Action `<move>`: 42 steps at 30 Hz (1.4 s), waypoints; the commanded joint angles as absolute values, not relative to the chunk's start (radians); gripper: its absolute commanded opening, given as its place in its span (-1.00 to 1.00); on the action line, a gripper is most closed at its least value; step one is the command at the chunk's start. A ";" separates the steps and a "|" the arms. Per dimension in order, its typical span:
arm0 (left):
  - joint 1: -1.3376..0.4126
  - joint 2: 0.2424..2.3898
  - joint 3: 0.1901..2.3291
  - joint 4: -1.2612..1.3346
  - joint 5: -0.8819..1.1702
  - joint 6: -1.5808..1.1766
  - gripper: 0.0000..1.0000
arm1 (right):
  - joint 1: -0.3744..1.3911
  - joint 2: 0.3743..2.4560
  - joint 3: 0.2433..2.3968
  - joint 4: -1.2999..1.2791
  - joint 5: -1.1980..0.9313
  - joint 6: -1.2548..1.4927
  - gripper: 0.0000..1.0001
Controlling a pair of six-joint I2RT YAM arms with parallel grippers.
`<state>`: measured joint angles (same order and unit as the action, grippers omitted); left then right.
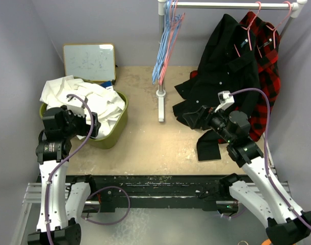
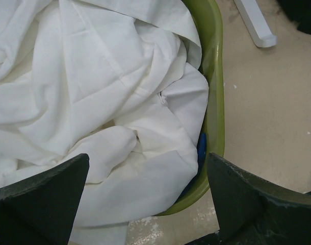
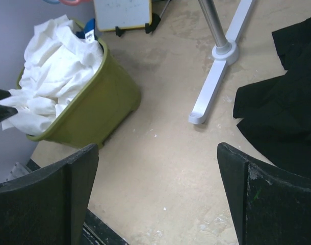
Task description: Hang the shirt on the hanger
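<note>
Right now the left claw (image 2: 148, 194) hangs spread over the shirt (image 2: 94, 92) heaped in the bin (image 2: 215, 102), the right claw (image 3: 155, 189) spread well apart from it.

Shirt (image 2: 94, 92) was thin matt white cloth in smooth green plastic basket (image 2: 215, 102); worktop (image 3: 160, 168) was matt, scuffed tan.
</note>
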<state>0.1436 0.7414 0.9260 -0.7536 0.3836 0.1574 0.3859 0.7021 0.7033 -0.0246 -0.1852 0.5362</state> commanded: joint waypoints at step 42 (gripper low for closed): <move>0.160 1.278 1.404 -0.953 0.188 0.545 0.91 | 0.389 0.782 0.869 -0.048 -0.298 0.449 0.99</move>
<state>0.1551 1.2465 1.3842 -1.0679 0.2512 0.5415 0.3859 0.7425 0.8597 -0.1574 -0.2623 0.4389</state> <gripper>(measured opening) 0.971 0.995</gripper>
